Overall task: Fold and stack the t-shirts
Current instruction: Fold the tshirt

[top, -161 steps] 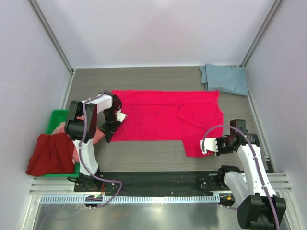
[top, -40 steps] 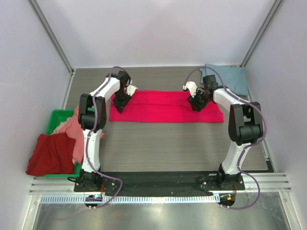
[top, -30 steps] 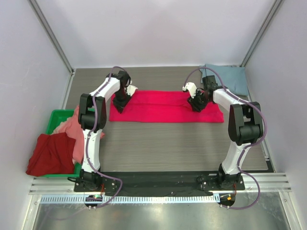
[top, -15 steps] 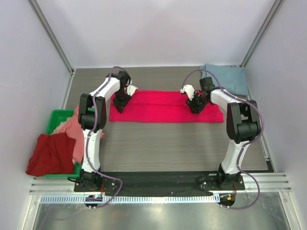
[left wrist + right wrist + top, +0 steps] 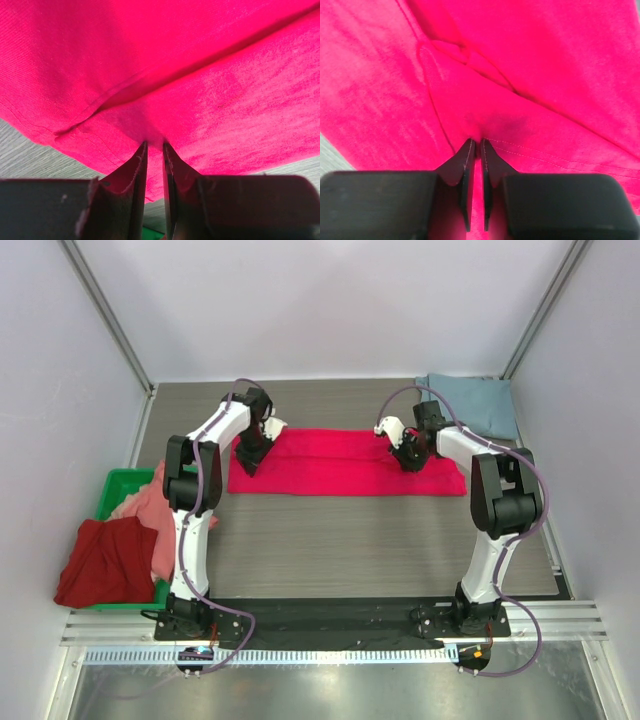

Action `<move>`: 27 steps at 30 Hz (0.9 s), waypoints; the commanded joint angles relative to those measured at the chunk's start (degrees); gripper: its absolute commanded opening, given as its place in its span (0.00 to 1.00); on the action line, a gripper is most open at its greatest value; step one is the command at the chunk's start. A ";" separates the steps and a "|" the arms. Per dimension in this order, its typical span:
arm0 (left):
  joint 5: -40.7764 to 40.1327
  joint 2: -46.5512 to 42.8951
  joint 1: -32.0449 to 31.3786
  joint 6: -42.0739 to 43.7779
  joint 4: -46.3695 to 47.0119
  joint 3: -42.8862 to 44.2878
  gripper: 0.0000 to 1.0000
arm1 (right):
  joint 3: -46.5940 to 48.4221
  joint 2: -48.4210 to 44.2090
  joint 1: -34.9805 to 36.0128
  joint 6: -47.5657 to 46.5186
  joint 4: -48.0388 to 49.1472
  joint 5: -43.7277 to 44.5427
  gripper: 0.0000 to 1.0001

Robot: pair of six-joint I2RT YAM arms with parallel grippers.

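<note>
A few seconds ago the bright crimson-pink cloth t-shirt (image 5: 345, 462) lay spread wide, with a flap hanging toward the arm bases. It is now doubled into a long, narrow band under both tools, so the first lengthwise fold looks done and a crosswise fold is the likely next step. Over the last second the right gripper (image 5: 408, 458) has crept a little inward along the middle of the band, while the left gripper (image 5: 250, 452) has not moved. In the wrist views each tool's jaws are drawn to a thin slit with the tips at puckered cloth: the left gripper (image 5: 154, 145) at a hemmed edge, the right gripper (image 5: 476, 142) beside a seam. The left jaws appear to rest on the fabric, with nothing pinched between them; whether the right ones hold any fabric, and how many layers, cannot be told. The grey wood-grain table (image 5: 340, 540) lies bare on the base side of both tools, giving room to carry one end over the other. Just outboard and beyond the right tool lies the folded dusty blue-grey t-shirt (image 5: 468, 405), near but apart from the band. Well behind the left tool sits the green plastic bin (image 5: 112, 490), with the dark red t-shirt (image 5: 100, 560) and salmon pink t-shirt (image 5: 160, 525) heaped on it.
</note>
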 commanded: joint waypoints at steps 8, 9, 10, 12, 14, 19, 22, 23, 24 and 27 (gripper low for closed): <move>-0.53 0.86 0.22 -0.05 -0.10 1.44 0.19 | 1.87 -4.28 3.39 -2.69 4.54 3.63 0.09; -0.53 0.77 0.22 0.04 -0.19 1.44 0.19 | 2.31 -4.37 4.09 -3.66 5.07 4.42 0.09; -0.53 0.68 0.31 -0.04 -0.19 1.35 0.19 | 2.49 -4.20 4.62 -4.63 5.77 4.77 0.09; -0.53 0.42 0.22 -0.04 -0.01 1.09 0.19 | 3.10 -2.54 6.56 -6.56 8.93 6.70 0.09; -0.45 0.24 0.22 0.04 -0.10 1.09 0.19 | 3.80 -0.86 8.40 -6.74 12.78 9.16 0.09; -0.53 -3.18 0.22 0.47 1.21 -0.05 0.27 | 5.57 0.47 9.81 -2.97 19.12 16.28 0.38; -2.10 -7.82 0.22 2.94 3.85 -2.24 0.30 | 3.64 -2.51 9.81 -1.74 22.99 21.45 0.40; -2.29 -9.32 0.22 3.46 5.16 -3.38 0.31 | 1.81 -3.57 9.81 -1.74 25.96 22.52 0.40; -2.38 -10.99 0.22 4.08 7.35 -4.35 0.32 | 0.74 -4.54 9.81 -1.91 27.21 23.40 0.40; -2.12 -14.34 0.31 5.75 7.99 -5.68 0.33 | -1.90 -8.41 9.73 -2.53 27.57 24.82 0.40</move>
